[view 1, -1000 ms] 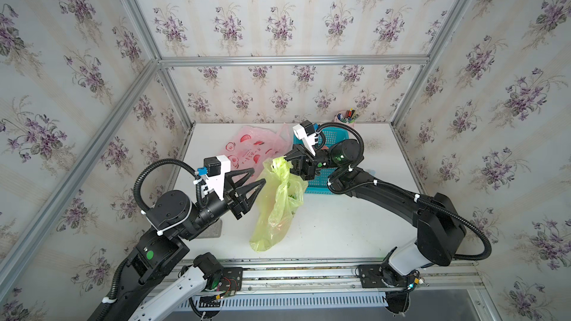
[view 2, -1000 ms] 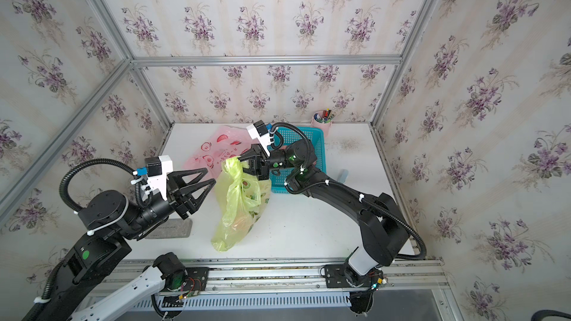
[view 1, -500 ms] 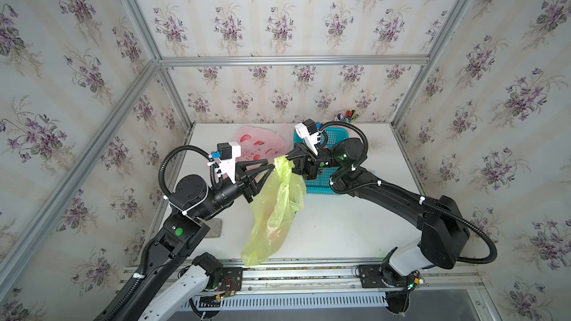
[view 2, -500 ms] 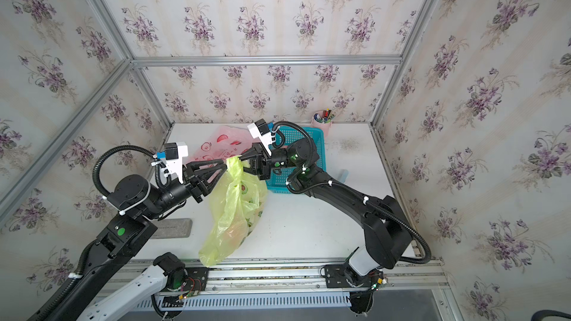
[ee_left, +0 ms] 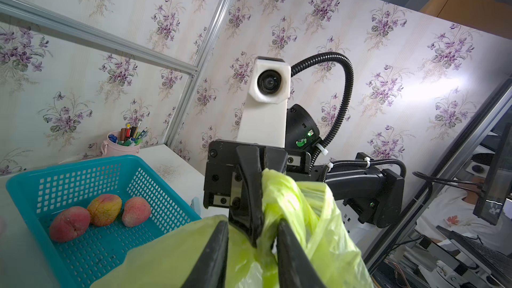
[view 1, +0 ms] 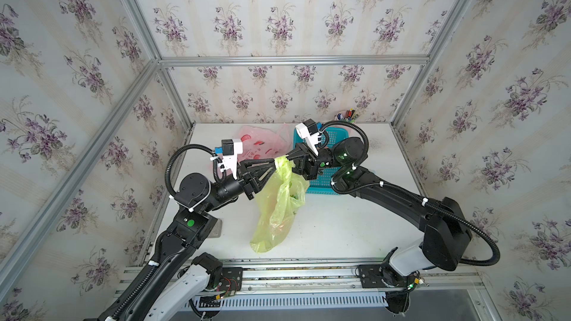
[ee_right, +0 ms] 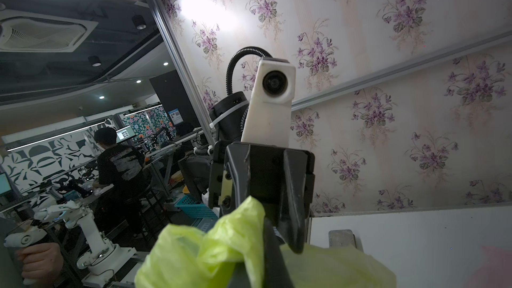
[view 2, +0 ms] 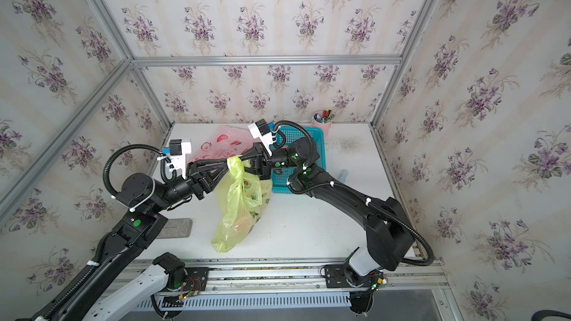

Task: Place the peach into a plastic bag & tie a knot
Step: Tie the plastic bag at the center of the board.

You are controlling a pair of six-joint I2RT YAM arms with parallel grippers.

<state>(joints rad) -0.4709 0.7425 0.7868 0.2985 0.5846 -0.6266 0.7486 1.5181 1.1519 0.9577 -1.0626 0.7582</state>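
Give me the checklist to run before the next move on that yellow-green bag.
1. Right tool shut on the top of the bag: ok.
2. Left tool closed on the neck: not ok, jaws apart either side of it.
3. Peach inside: ok, an orange lump shows through the plastic.
4. Knot tied: not ok, none seen.
5. Bag bottom off the table: cannot tell.
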